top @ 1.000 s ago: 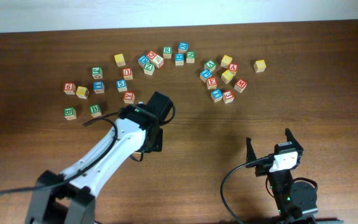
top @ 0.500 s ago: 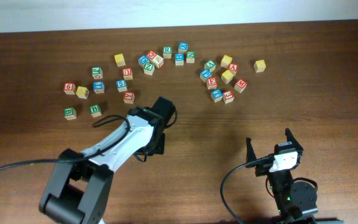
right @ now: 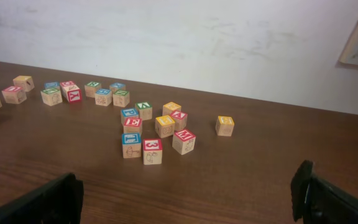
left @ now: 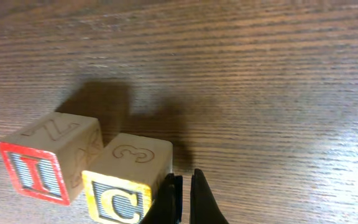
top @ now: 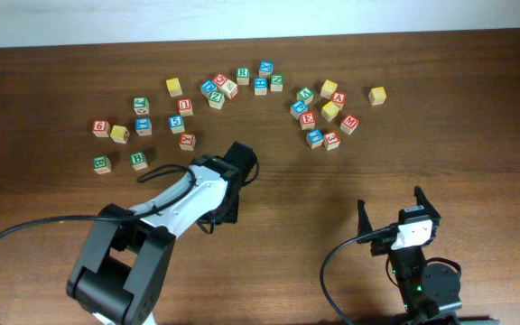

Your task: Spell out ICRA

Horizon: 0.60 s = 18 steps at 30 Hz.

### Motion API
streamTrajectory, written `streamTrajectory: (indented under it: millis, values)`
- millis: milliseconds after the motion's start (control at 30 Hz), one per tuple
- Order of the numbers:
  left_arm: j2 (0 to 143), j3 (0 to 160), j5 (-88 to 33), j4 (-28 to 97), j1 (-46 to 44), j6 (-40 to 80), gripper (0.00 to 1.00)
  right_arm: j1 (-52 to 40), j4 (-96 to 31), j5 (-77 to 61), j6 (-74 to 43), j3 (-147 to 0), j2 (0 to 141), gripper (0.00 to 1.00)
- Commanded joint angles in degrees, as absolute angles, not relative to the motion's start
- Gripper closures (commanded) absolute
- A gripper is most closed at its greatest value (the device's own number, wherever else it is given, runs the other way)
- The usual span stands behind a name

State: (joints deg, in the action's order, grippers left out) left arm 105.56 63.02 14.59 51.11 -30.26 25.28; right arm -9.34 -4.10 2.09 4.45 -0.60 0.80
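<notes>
In the left wrist view the red-faced I cube and the yellow-faced C cube stand side by side on the table, I on the left. My left gripper is shut with nothing in it, its tips right against the C cube's right side. From overhead the left gripper hides both cubes. The green R cube sits in the far middle cluster. The red A cube sits in the far right cluster. My right gripper rests open near the front right.
Several other letter and digit cubes lie scattered along the far half of the table, with a left group around the green B cubes. A red E cube, a red 3 cube and a lone yellow cube lie at the right.
The left arm has come down closer to the table, with its rear links swinging right. The right arm and the loose cubes have not moved.
</notes>
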Motion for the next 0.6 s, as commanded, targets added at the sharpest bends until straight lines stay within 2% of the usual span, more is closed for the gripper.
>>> streamTrajectory:
  millis: [0, 567]
  values:
    - [106.3, 62.6, 17.0, 51.0, -30.3, 24.8, 1.0, -8.9, -4.5, 2.1, 3.8, -0.3, 0.4, 0.02]
    - [106.3, 62.6, 18.9, 50.5, -30.3, 24.8, 1.0, -8.9, -4.5, 2.1, 3.8, -0.3, 0.4, 0.02]
